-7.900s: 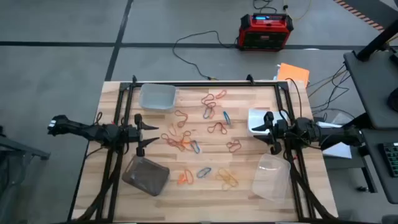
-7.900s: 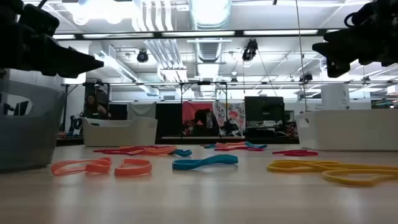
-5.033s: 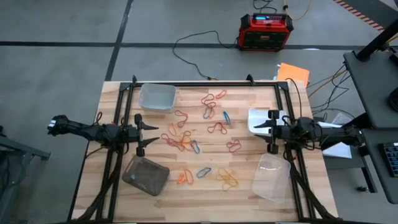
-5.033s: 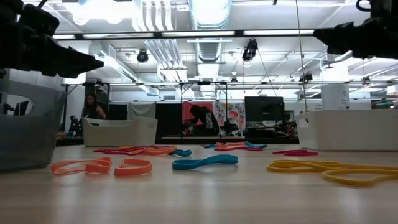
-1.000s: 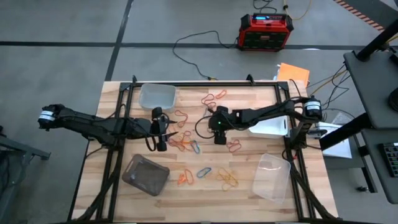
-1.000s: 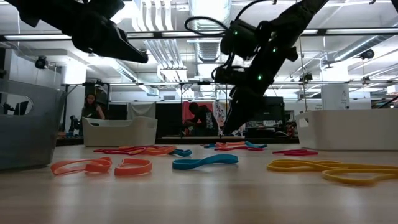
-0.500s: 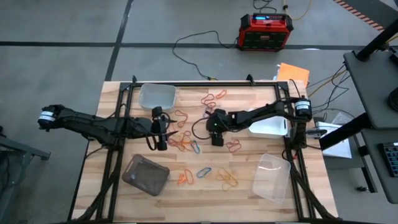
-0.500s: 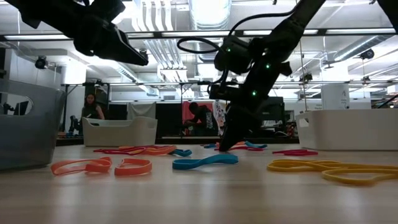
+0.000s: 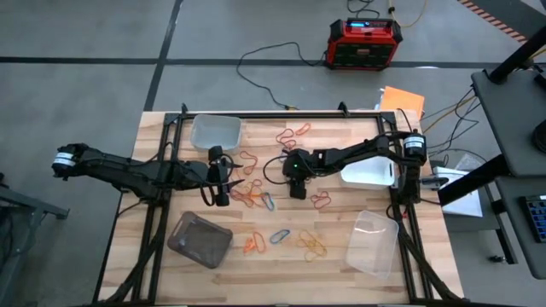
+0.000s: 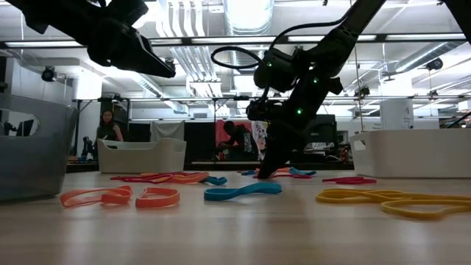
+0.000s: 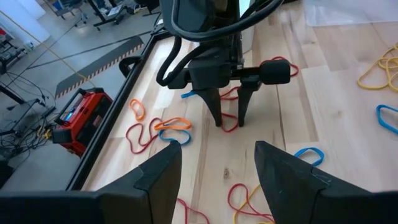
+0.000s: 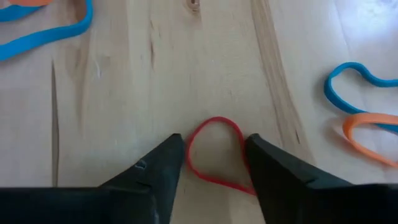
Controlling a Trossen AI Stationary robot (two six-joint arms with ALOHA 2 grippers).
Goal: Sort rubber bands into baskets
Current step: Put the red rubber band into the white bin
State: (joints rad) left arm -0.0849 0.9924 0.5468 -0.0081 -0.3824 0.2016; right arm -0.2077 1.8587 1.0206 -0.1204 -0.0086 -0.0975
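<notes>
The bench [image 9: 162, 281] carries the same layout as a few seconds back: four baskets at its corners, a clear one far left [image 9: 215, 132], a smoky one near left [image 9: 200, 240], a white one far right [image 9: 368, 168] and a clear one near right [image 9: 374, 243], none visibly holding a band yet. The rubber bands [image 9: 256, 194] lie scattered across the middle, in the same places as in the earlier pictures.

What has changed is the arms. Some seconds ago both waited at the bench's edges; now both reach into the middle. The right arm has stretched in from the white basket and over the last second slid slightly left and dropped.

The right claw [image 12: 211, 163] now stands tip-down on the wood, released, its two fingers [image 12: 158, 165] straddling one end of a red band [image 12: 214, 152] that lies flat between them. The left wrist view shows the same claw planted upright with the red loop [image 11: 228, 122] at its tips. The left claw [image 11: 214, 171] hovers released over the left part of the scatter, gripping nothing.

So sorting has barely begun: this looks like the first pick, set up but not closed. The thin band lying flat on wood may slip out as the fingers pinch.
</notes>
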